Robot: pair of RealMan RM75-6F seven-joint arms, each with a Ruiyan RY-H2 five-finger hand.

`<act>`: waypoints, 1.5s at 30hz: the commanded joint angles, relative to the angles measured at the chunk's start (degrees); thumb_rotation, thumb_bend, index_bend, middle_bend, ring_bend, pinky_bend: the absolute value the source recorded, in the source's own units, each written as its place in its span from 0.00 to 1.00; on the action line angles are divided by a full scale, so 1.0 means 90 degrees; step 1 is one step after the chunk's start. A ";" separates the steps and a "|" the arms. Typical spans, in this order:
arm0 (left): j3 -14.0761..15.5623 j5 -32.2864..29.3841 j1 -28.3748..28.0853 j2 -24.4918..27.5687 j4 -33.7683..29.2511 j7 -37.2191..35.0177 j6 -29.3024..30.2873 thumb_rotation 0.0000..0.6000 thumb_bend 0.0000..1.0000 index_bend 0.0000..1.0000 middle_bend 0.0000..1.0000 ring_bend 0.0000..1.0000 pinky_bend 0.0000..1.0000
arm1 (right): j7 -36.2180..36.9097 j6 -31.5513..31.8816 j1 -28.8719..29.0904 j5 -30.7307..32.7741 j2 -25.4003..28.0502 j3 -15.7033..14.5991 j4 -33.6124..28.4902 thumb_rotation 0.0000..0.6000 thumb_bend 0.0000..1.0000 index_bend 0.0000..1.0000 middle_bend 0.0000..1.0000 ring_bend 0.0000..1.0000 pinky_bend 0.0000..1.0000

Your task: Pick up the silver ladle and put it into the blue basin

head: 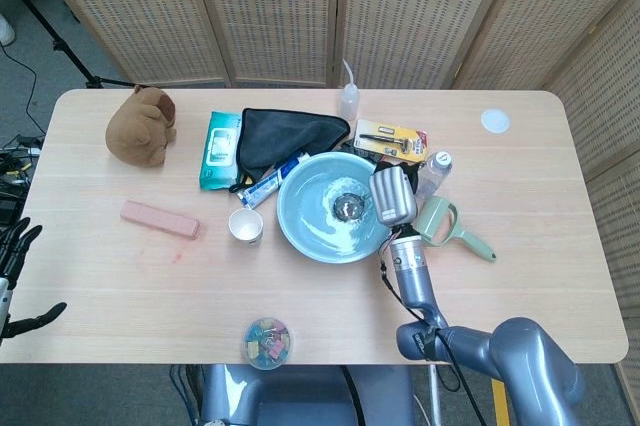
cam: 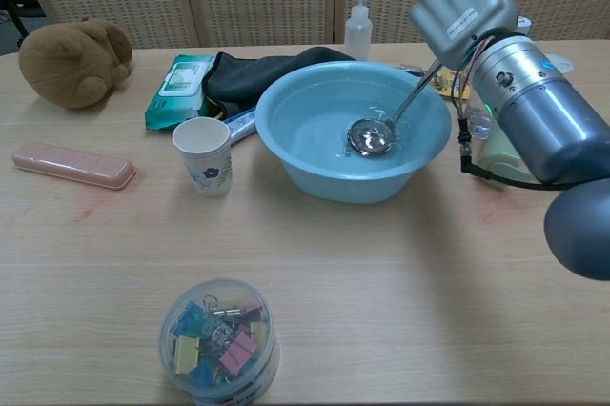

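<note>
Head view: the blue basin sits at the table's centre, and the silver ladle has its bowl down inside it, toward the basin's 3 o'clock side. The right hand hangs over the basin's 3 o'clock rim, seen from its back, so its grasp on the handle is hidden here. The left hand idles off the table's 9 o'clock edge, fingers apart, holding nothing. Chest view: this angle shows what the first cannot — the ladle's bowl is dipped in the basin's water and its handle slopes up toward 1 o'clock into the right hand, which appears clamped on it. The placing step looks nearly finished — the next move calls for releasing the handle and lifting clear without tipping the basin.
</note>
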 commanded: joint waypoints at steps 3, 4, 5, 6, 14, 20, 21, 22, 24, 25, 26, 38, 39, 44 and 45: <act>-0.0001 0.0002 -0.0006 -0.0005 0.0007 0.0001 -0.0002 1.00 0.00 0.00 0.00 0.00 0.00 | -0.0248 -0.0131 -0.0197 -0.0016 0.0018 0.0148 -0.0207 1.00 1.00 0.88 0.90 0.82 1.00; 0.0000 0.0001 -0.0007 -0.0006 0.0009 0.0005 -0.0005 1.00 0.00 0.00 0.00 0.00 0.00 | -0.0274 -0.0136 -0.0219 0.0000 0.0036 0.0181 -0.0283 1.00 1.00 0.88 0.90 0.82 1.00; 0.0001 0.0001 -0.0010 -0.0009 0.0011 0.0008 -0.0012 1.00 0.00 0.00 0.00 0.00 0.00 | -0.0330 -0.0137 -0.0257 0.0048 0.0066 0.0240 -0.0421 1.00 1.00 0.88 0.90 0.82 1.00; 0.0003 0.0000 -0.0011 -0.0011 0.0012 0.0012 -0.0016 1.00 0.00 0.00 0.00 0.00 0.00 | -0.0377 -0.0134 -0.0280 0.0086 0.0090 0.0283 -0.0525 1.00 1.00 0.88 0.91 0.82 1.00; 0.0009 0.0018 -0.0010 -0.0066 -0.0005 0.0132 -0.0003 1.00 0.00 0.00 0.00 0.00 0.00 | -0.1607 0.0129 -0.0489 0.0833 0.0602 0.0665 -0.2266 1.00 1.00 0.88 0.91 0.82 1.00; 0.0021 0.0047 -0.0009 -0.0079 -0.0009 0.0163 0.0007 1.00 0.00 0.00 0.00 0.00 0.00 | -0.2002 0.0265 -0.0576 0.1543 0.0870 0.1018 -0.3200 1.00 1.00 0.88 0.91 0.82 0.99; 0.0028 0.0054 -0.0007 -0.0080 -0.0012 0.0167 0.0006 1.00 0.00 0.00 0.00 0.00 0.00 | -0.2005 0.0277 -0.0589 0.1717 0.0925 0.1135 -0.3343 1.00 1.00 0.88 0.91 0.82 0.99; 0.0029 0.0054 -0.0006 -0.0080 -0.0013 0.0169 0.0008 1.00 0.00 0.00 0.00 0.00 0.00 | -0.2019 0.0271 -0.0585 0.1796 0.0968 0.1181 -0.3422 1.00 1.00 0.88 0.91 0.82 1.00; 0.0028 0.0055 -0.0006 -0.0083 -0.0012 0.0166 0.0011 1.00 0.00 0.00 0.00 0.00 0.00 | -0.1968 0.0237 -0.0585 0.1974 0.1070 0.1305 -0.3599 1.00 1.00 0.89 0.91 0.82 1.00; 0.0028 0.0054 -0.0006 -0.0084 -0.0011 0.0168 0.0012 1.00 0.00 0.00 0.00 0.00 0.00 | -0.1927 0.0217 -0.0584 0.2044 0.1114 0.1362 -0.3672 1.00 1.00 0.89 0.91 0.82 1.00; 0.0027 0.0051 -0.0008 -0.0085 -0.0010 0.0169 0.0008 1.00 0.00 0.00 0.00 0.00 0.00 | -0.1880 0.0206 -0.0583 0.2108 0.1154 0.1420 -0.3738 1.00 1.00 0.89 0.91 0.82 1.00; 0.0041 0.0064 -0.0016 -0.0082 -0.0022 0.0171 -0.0005 1.00 0.00 0.00 0.00 0.00 0.00 | -0.1365 0.0294 -0.0416 0.3030 0.1644 0.2191 -0.4693 1.00 1.00 0.89 0.91 0.82 1.00; 0.0042 0.0066 -0.0015 -0.0078 -0.0025 0.0155 -0.0002 1.00 0.00 0.00 0.00 0.00 0.00 | -0.1323 0.0327 -0.0382 0.3023 0.1683 0.2209 -0.4741 1.00 1.00 0.89 0.91 0.82 1.00; 0.0045 0.0067 -0.0015 -0.0058 -0.0021 0.0106 0.0001 1.00 0.00 0.00 0.00 0.00 0.00 | -0.1070 0.0394 -0.0308 0.3263 0.1803 0.2409 -0.5010 1.00 1.00 0.89 0.91 0.82 1.00; 0.0046 0.0068 -0.0015 -0.0053 -0.0020 0.0096 0.0001 1.00 0.00 0.00 0.00 0.00 0.00 | -0.1037 0.0411 -0.0287 0.3295 0.1828 0.2433 -0.5048 1.00 1.00 0.89 0.91 0.82 1.00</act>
